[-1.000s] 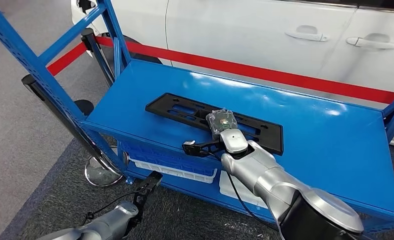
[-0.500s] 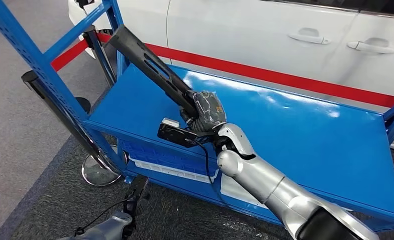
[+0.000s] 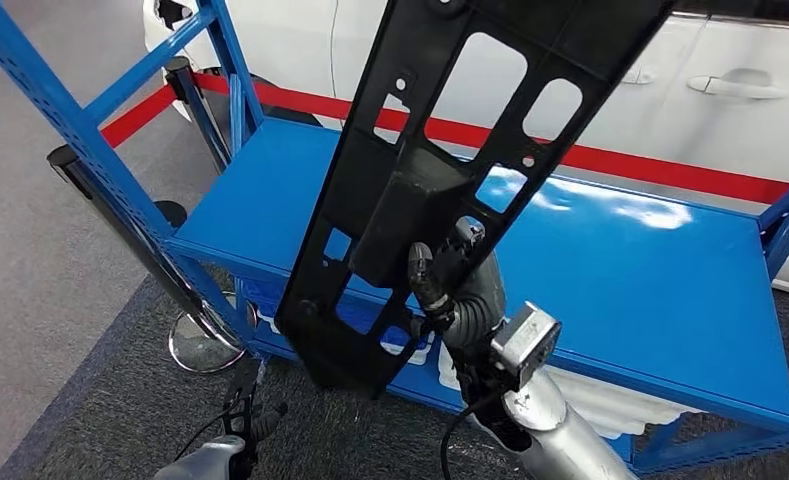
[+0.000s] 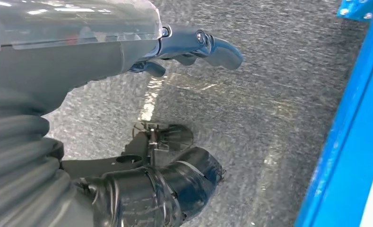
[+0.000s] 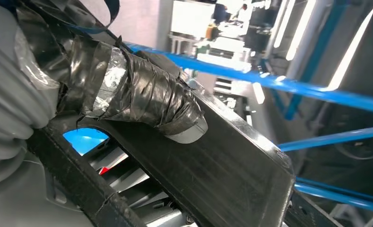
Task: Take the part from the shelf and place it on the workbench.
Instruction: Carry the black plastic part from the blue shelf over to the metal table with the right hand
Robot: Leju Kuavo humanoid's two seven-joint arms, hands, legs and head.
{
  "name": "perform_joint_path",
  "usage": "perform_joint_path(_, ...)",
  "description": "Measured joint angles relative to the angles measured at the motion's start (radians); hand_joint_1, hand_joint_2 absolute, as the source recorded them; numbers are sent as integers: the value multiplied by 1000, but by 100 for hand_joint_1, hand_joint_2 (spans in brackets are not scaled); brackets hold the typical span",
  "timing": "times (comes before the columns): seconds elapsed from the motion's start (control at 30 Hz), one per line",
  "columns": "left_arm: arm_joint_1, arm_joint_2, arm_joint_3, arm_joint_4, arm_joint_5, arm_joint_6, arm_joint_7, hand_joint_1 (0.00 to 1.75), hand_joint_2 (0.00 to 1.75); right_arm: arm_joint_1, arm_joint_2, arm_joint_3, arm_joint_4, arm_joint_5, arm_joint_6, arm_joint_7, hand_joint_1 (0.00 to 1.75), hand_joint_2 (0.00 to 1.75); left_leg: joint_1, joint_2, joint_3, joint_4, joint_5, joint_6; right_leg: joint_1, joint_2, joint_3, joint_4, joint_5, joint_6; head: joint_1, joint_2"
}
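The part is a long flat black plastic bracket (image 3: 440, 170) with several cut-out slots. It is lifted off the blue shelf (image 3: 650, 290) and stands tilted up close to the head camera, hiding much of the shelf top. My right hand (image 3: 458, 275) grips it near its middle from the near side. In the right wrist view the taped thumb (image 5: 146, 97) presses on the black part (image 5: 231, 170). My left hand (image 3: 245, 420) hangs low beside the shelf, above the dark carpet. In the left wrist view its fingers (image 4: 208, 42) are apart with nothing in them.
The blue rack's uprights (image 3: 80, 140) rise at the left. A white car (image 3: 750, 110) and a red barrier tape (image 3: 690, 175) stand behind it. White trays (image 3: 410, 350) lie on the lower shelf. A black post with a round base (image 3: 205, 345) stands on the floor at the left.
The right hand has raised the black part from the shelf top and swung it upright toward the camera. The left hand stays low.
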Motion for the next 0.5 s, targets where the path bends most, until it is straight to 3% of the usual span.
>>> perform_joint_path(0.1,0,2,3,0,-3,0,4,0,175,9,-5,0,-45,6,12,9,175,175,4,2,-49,166,-128,-13,0,-2,-26,-2,24,-10,-5,0)
perform_joint_path(0.13,1,4,4,0,-4,0,6,0,175,13,-6,0,-55,5,17,12,175,175,5,2,-53,210,-152,-14,2,-3,-38,-2,33,-11,-5,0)
perform_joint_path(0.17,0,5,4,0,-4,-1,9,0,175,18,-7,0,-63,4,20,14,175,175,4,2,-40,219,-158,-14,3,-3,-50,-2,42,-11,-6,0)
perform_joint_path(0.2,0,6,4,0,-4,-2,10,0,175,21,-8,0,-70,2,23,15,175,175,4,2,-8,190,-148,-11,4,-2,-62,-2,53,-11,-6,0)
perform_joint_path(0.27,-3,10,5,0,-3,-4,13,0,175,25,-8,0,-84,0,27,16,175,175,-1,2,96,47,-114,2,5,-2,-82,-2,73,-8,-6,0)
perform_joint_path(0.33,-9,14,7,0,-3,-5,13,0,175,25,-10,0,-98,0,32,17,175,175,-10,2,157,-56,-91,16,5,-5,-91,-6,93,1,-5,0)
perform_joint_path(0.43,-11,17,12,0,1,-6,13,0,175,25,-12,0,-108,1,35,26,175,175,-13,3,152,-75,-60,29,3,-8,-92,-25,123,19,-5,0)
perform_joint_path(0.47,-10,17,15,0,3,-6,13,0,175,25,-14,0,-110,1,35,33,175,175,-10,5,146,-83,-43,34,4,-7,-97,-23,113,24,-4,0)
perform_joint_path(0.5,-9,18,17,0,4,-6,13,0,175,24,-16,0,-112,2,35,41,175,175,-7,9,137,-91,-24,41,4,-5,-106,-3,81,28,-2,0)
